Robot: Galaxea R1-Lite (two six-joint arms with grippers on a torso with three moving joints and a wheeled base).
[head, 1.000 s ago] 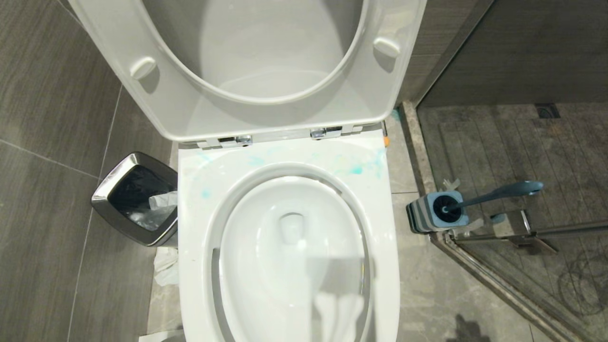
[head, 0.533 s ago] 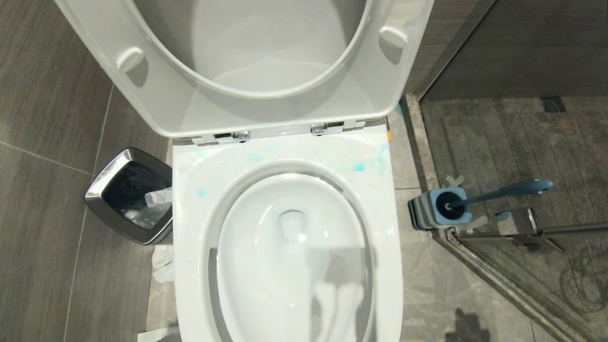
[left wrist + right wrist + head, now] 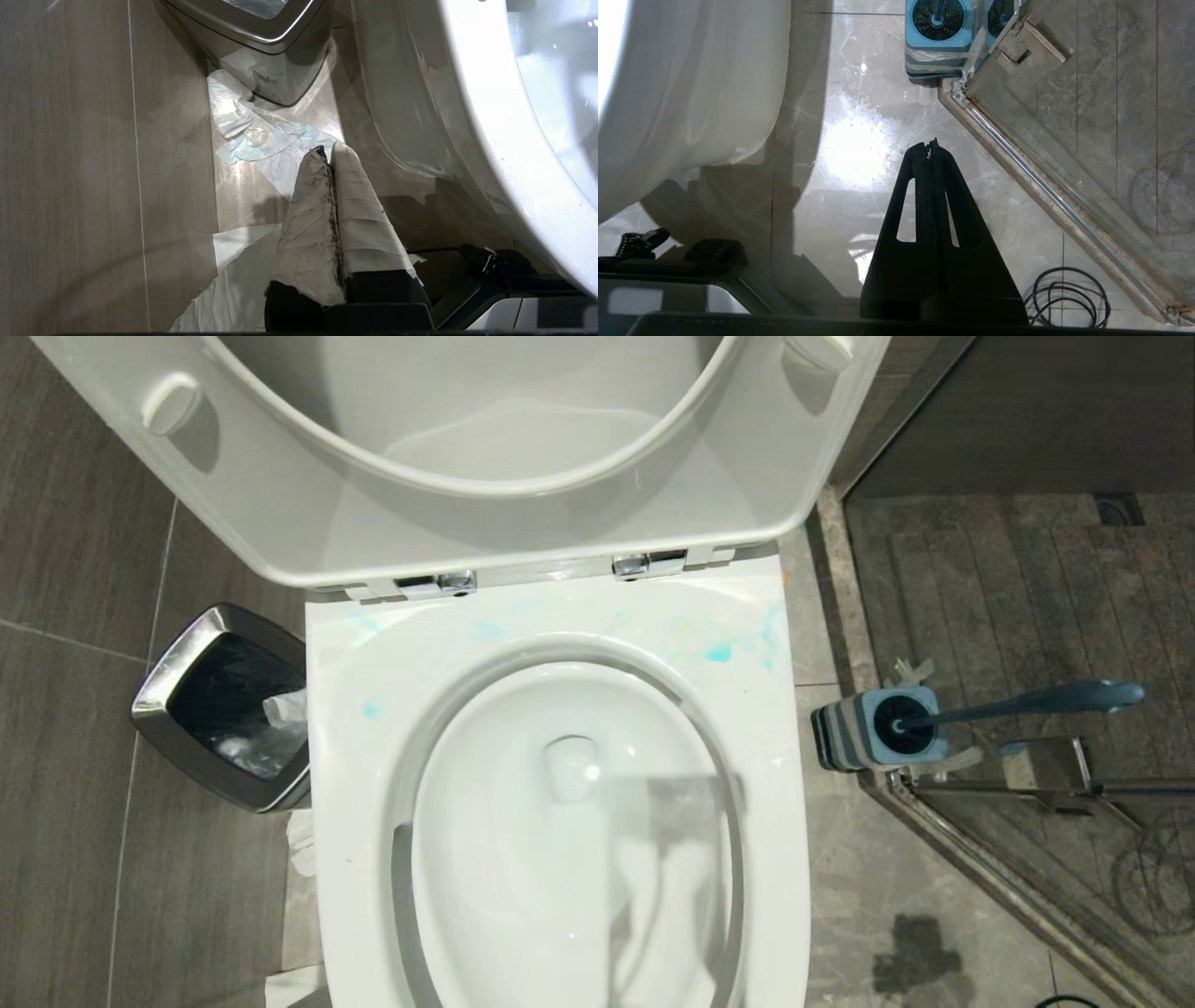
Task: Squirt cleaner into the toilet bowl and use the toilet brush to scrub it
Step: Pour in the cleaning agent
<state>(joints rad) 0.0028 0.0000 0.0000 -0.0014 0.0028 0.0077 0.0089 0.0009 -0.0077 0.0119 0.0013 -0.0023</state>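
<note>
The white toilet bowl [image 3: 355, 821] fills the middle of the head view, its seat and lid [image 3: 467, 523] raised and teal smears on its back rim. To its right the teal toilet brush [image 3: 1027, 702] leans in a square grey-blue holder [image 3: 845, 737] on the floor. The cleaner is out of view. Neither arm shows in the head view. My left gripper [image 3: 327, 151], wrapped in white tape, hangs shut and empty over the floor beside the bowl's outer wall [image 3: 490, 116]. My black right gripper [image 3: 930, 145] is shut and empty above the floor, short of the holder [image 3: 938, 42].
A steel-rimmed waste bin [image 3: 168, 672] with a black liner stands left of the toilet. Crumpled tissue [image 3: 261, 140] lies on the floor by it. A glass shower door with a metal threshold [image 3: 980, 877] runs right of the brush. A coiled black cable [image 3: 1069, 294] lies nearby.
The whole head view has shifted: the camera has moved, so the toilet looks larger and the lid sits higher in the picture. Nothing in the scene has moved.
</note>
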